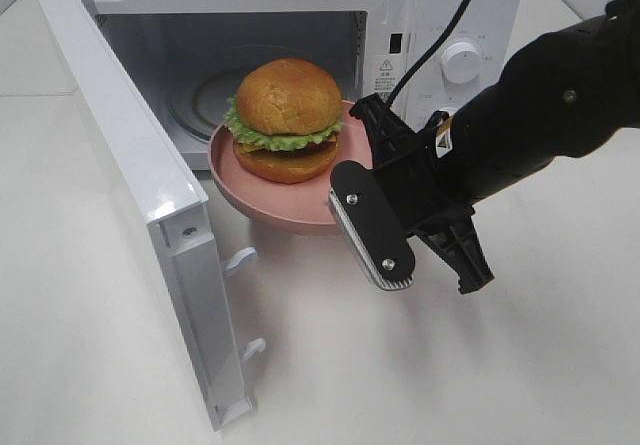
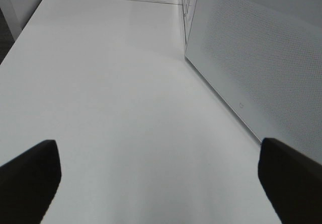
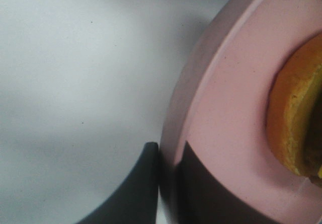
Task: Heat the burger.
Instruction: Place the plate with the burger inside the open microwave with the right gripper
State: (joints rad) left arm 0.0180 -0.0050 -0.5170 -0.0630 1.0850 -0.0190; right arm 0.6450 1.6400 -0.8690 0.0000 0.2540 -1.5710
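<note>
At the mouth of the open white microwave oven, the round hamburger with a glossy golden-brown bun, frilly green lettuce and an orange-brown base sits upright in the middle of a wide pink round plate.

- Plate: far part inside the oven opening, near part sticking out over the white table. Cannot tell whether it rests on the sill.
- Oven door: white, hinged on the left, swung fully open toward the near side. Two white latch hooks show on its free edge.
- Inside the cavity, behind the burger: round glass turntable.
- Right of the opening: control panel with a white round dial.

Right gripper: black, reaches in from the right and is clamped narrow on the plate's right rim. Right wrist view confirms this: the gripper has one dark finger outside the pink rim and one inside, both touching it. The burger's orange base lies close by on the plate and is not touched by the fingers.

Left gripper: out of the high view. In the left wrist view its jaws stand wide apart with nothing between them, above bare white table. A white panel with a fine dot pattern stands on the table beside it.
</note>
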